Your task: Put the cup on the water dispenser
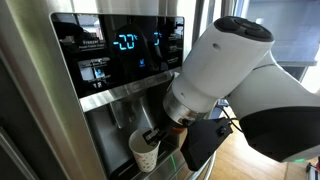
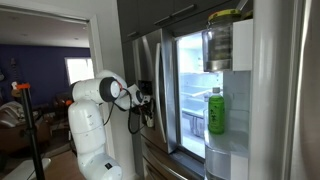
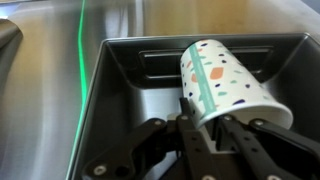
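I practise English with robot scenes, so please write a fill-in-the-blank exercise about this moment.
1. The digits on the black panel above the water dispenser glow ___.
2. The gripper is ___ on the speckled paper cup.
3. In the open fridge stands a ___ bottle.
Missing words: blue, opening, green.

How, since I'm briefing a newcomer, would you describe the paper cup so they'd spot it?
Find the stainless-steel fridge door with the black panel of blue digits. At the grey recessed alcove beneath it, the black end effector is letting go of a white paper cup; its coloured speckles stand out against the plain grey.
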### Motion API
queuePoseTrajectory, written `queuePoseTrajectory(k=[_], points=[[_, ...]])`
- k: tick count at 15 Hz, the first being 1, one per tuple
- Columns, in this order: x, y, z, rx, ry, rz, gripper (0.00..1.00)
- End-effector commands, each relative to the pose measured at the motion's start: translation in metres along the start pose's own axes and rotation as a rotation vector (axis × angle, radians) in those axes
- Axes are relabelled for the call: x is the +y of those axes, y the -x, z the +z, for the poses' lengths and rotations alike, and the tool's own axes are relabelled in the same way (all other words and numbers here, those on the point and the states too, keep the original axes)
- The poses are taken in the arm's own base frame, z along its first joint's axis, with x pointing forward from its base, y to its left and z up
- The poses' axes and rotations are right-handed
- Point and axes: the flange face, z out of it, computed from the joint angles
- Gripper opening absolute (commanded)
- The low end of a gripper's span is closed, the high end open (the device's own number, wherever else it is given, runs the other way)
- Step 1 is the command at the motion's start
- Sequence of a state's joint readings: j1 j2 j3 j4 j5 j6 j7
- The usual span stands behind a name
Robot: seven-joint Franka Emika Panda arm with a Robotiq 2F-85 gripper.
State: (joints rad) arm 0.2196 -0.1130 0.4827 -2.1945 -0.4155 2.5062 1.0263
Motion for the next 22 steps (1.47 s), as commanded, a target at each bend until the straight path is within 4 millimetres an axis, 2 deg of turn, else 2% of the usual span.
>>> queuePoseTrajectory(k=[1,7,12,17,22], points=[[-0.002,-0.001,0.008,0.007,0.007,0.018,0.52],[-0.009,0.004,-0.003,0.027,-0.013,-0.002,0.98],[-0.013,0.014,-0.015,0.069,0.01,-0.053,1.0],[-0.01,0.01,-0.016,0.124,0.028,-0.039,1.0],[-0.015,0.015,-0.023,0.136,0.024,-0.045,1.0]])
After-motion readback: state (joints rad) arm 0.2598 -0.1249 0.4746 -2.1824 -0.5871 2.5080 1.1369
